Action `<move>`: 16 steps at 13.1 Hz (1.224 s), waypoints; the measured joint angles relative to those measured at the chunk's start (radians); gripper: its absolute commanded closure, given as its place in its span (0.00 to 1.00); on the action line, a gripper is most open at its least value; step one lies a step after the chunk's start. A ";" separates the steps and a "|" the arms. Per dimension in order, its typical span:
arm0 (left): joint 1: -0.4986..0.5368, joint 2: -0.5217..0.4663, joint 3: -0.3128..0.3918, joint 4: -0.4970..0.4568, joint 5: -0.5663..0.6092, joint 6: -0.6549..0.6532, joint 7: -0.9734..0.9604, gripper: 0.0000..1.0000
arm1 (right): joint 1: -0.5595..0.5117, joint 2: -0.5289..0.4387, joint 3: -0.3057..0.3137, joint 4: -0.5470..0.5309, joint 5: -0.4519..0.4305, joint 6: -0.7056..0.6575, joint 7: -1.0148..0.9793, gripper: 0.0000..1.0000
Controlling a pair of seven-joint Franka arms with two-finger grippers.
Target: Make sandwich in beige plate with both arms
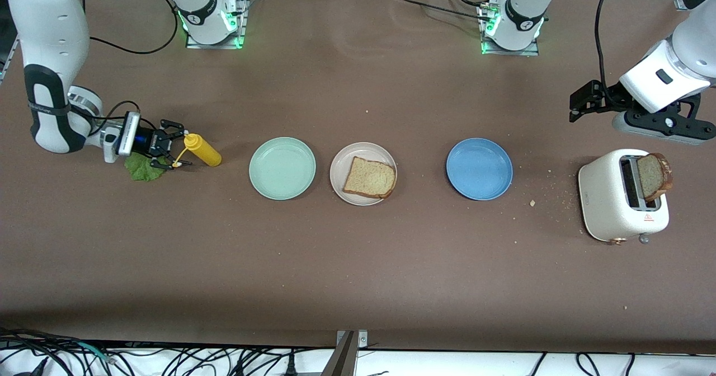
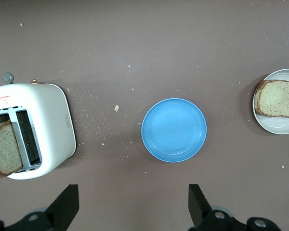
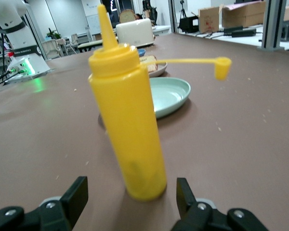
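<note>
One toasted bread slice [image 1: 369, 177] lies on the beige plate [image 1: 342, 160], between the mint-green and blue plates. A second slice [image 1: 653, 175] stands in the white toaster [image 1: 607, 208]. The green lettuce leaf [image 1: 144, 168] lies on the table at the right arm's end. My right gripper [image 1: 173, 144] is low, just above the lettuce, open, with a yellow squeeze bottle [image 3: 127, 125] standing just ahead of its fingers [image 3: 77, 192]. My left gripper [image 1: 579, 104] is open and empty in the air over bare table beside the toaster. The left wrist view shows the toaster slice [image 2: 5, 149] and the plated slice [image 2: 278, 98].
The mint-green plate [image 1: 282, 168] and the blue plate [image 1: 479, 169] flank the beige plate. The bottle's open cap [image 3: 223, 67] hangs out on a tether. Crumbs are scattered between the blue plate and the toaster. The table's front edge carries cables.
</note>
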 measured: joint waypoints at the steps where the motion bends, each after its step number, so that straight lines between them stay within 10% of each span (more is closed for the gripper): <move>1: 0.000 0.000 0.000 0.000 0.000 0.000 0.000 0.00 | -0.008 0.000 -0.021 0.012 -0.024 0.003 0.000 0.11; 16: 0.000 0.000 0.000 0.000 0.000 0.000 0.000 0.00 | -0.006 -0.026 -0.121 0.543 -0.330 -0.110 0.499 0.06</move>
